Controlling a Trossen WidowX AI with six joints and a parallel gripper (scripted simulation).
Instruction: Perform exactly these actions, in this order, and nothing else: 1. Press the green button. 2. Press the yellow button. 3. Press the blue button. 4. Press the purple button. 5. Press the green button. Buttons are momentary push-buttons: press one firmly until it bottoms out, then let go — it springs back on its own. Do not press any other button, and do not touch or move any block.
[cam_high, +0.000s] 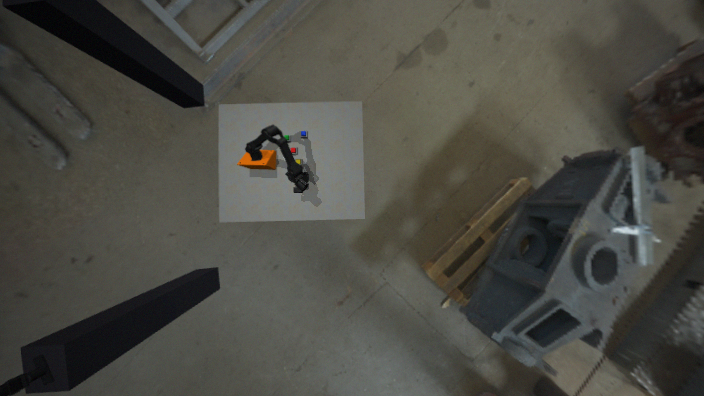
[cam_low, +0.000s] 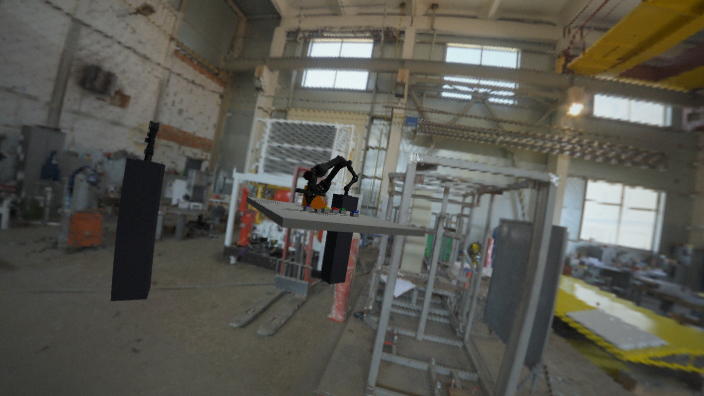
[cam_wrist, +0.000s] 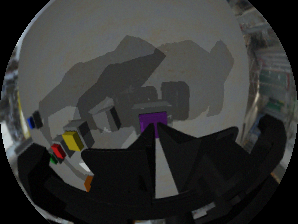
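My gripper (cam_high: 300, 189) (cam_wrist: 154, 125) is shut with nothing between its fingers. In the wrist view its tips overlap the near part of the purple button (cam_wrist: 153, 118); its shadow lies apart from it, and the exact height is unclear. The arm hides the purple button in the top view. The yellow button (cam_high: 299, 161) (cam_wrist: 73, 142) is partly behind the arm. The green button (cam_high: 286, 137) (cam_wrist: 53, 159) and the blue button (cam_high: 303, 134) (cam_wrist: 31, 123) stand farther off. None of these visible buttons has a finger on it.
A red button (cam_high: 293, 150) (cam_wrist: 58, 151) stands between green and yellow. A grey block (cam_wrist: 104, 118) stands between the yellow and purple buttons, and a small white block (cam_wrist: 85, 165) lies near the arm's orange base (cam_high: 261, 160). All are on the grey table (cam_high: 340, 200).
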